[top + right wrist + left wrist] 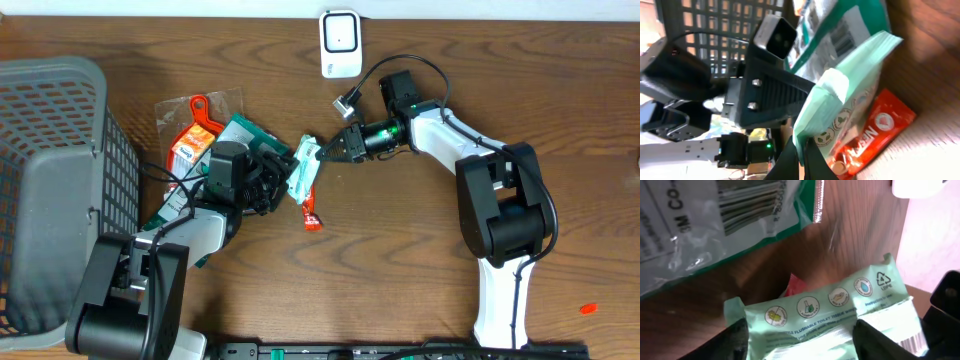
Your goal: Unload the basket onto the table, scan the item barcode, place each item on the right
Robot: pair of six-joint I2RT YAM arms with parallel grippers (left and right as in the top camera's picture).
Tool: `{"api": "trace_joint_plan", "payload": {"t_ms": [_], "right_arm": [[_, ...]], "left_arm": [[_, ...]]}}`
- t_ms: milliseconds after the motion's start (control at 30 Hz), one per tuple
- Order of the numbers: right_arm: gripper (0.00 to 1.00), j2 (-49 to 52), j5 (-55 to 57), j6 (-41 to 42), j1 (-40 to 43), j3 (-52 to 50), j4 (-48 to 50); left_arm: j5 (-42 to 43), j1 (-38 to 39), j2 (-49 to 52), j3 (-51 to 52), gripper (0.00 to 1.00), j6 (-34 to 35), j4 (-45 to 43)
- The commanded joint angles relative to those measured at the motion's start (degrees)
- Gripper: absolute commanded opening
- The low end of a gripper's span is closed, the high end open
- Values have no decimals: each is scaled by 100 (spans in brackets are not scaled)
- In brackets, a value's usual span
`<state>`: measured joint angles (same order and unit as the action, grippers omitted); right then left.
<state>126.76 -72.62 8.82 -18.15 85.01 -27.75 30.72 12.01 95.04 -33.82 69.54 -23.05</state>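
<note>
Mint-green wipes pack (303, 168) sat between the two grippers, one edge pinched in the pressed-together tips of the right gripper (322, 150) and its body between the spread fingers of the left gripper (280, 175); contact there could not be told. A red sachet (311, 214) lay just past the left fingertips, partly under the pack. A green-edged packet (245, 135) lay beside that gripper.

place: mock shop checkout on a robot rig
scanner: white scanner (341, 43) at far edge of wood counter (400, 270)
basket: grey basket (60, 150), left
goods: wipes pack (303, 170), red sachet (312, 216), barcoded green pack (243, 130), hang-tag pack (192, 135)
rig: left arm (130, 290), right arm (500, 220)
</note>
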Motion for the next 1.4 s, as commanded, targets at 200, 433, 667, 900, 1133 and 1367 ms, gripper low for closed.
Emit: {"api": "trace_joint_plan", "payload": {"t_ms": [200,433,667,900,1133,1367], "right_arm": [[1,42,-752,164,146,57,149],[1,42,-1504,192,157,63,175],[1,-57,-1683,411,157,87,162],[1,-487,-1683,448,157,87,164],[1,-1121,-1683,579,157,87,177],[1,-1711,-1683,704,157,87,212]], "left_arm": [[9,-706,13,-13,75,-1106,-26],[11,-970,13,-13,76,-1386,-28],[249,-968,13,-13,76,-1375,-341],[802,-968,13,-13,76,-1309,-1768],[1508,-968,13,-13,76,-1408,-2455],[2105,-968,13,-13,76,-1307,-3108]]}}
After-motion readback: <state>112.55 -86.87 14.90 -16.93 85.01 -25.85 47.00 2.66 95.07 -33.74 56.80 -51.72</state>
